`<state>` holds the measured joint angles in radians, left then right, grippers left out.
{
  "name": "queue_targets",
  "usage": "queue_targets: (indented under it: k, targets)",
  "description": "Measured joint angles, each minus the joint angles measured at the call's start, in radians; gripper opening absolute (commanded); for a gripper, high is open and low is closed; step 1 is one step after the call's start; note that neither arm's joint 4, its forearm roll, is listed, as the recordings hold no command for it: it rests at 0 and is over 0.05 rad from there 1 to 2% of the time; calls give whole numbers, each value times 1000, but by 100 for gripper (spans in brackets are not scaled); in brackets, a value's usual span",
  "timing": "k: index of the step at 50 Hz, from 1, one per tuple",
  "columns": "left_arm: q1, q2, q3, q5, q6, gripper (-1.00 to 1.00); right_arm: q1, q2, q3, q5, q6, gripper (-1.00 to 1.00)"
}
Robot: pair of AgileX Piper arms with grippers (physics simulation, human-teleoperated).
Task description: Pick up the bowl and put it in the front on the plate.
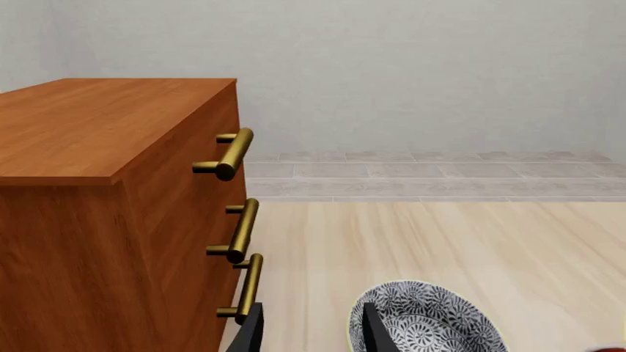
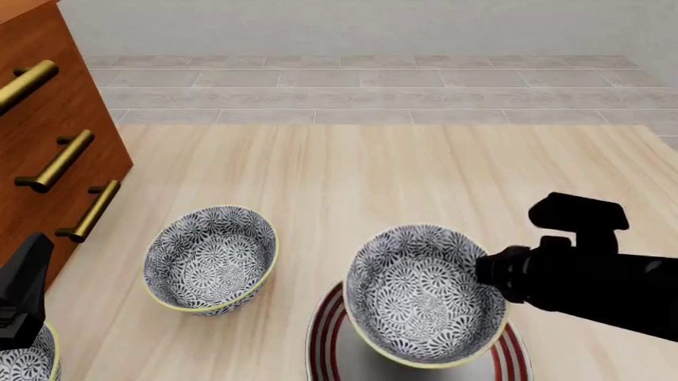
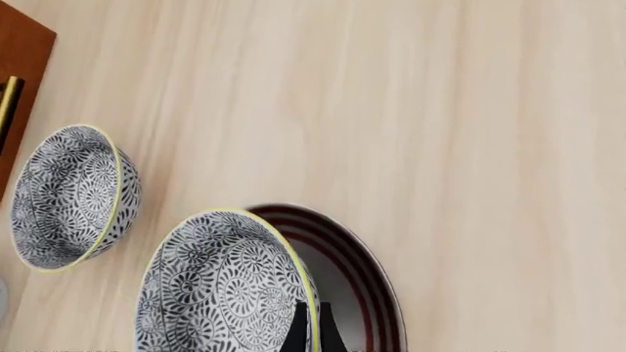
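- Beside the dresser, left wrist view: left gripper fingers apart, empty; one floral bowl, cut off.
- Front view: held bowl, blue-grey floral with yellow-green rim, over the red-ringed plate; second bowl left; third clipped at the corner.
- Right wrist view: right gripper clamps the bowl's rim; two bowls visible.

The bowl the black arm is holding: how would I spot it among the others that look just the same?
Start at the big white plate with red rings, at the near edge of the wooden table. The bowl sits right over that plate, its rim pinched by the right gripper. The other bowl nearby rests alone on bare wood.
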<state>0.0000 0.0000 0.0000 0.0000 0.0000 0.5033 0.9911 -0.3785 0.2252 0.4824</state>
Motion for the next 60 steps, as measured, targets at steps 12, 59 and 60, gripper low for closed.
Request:
queue_targets:
  k: [12, 59, 60]
  targets:
    - [0, 0, 0, 0, 0, 100, -1, -6, 23, 0, -10, -100]
    - [0, 0, 0, 0, 0, 100, 24, 31, 90, -77, -4, -100]
    - [0, 0, 0, 0, 0, 100, 24, 32, 92, -79, -4, -100]
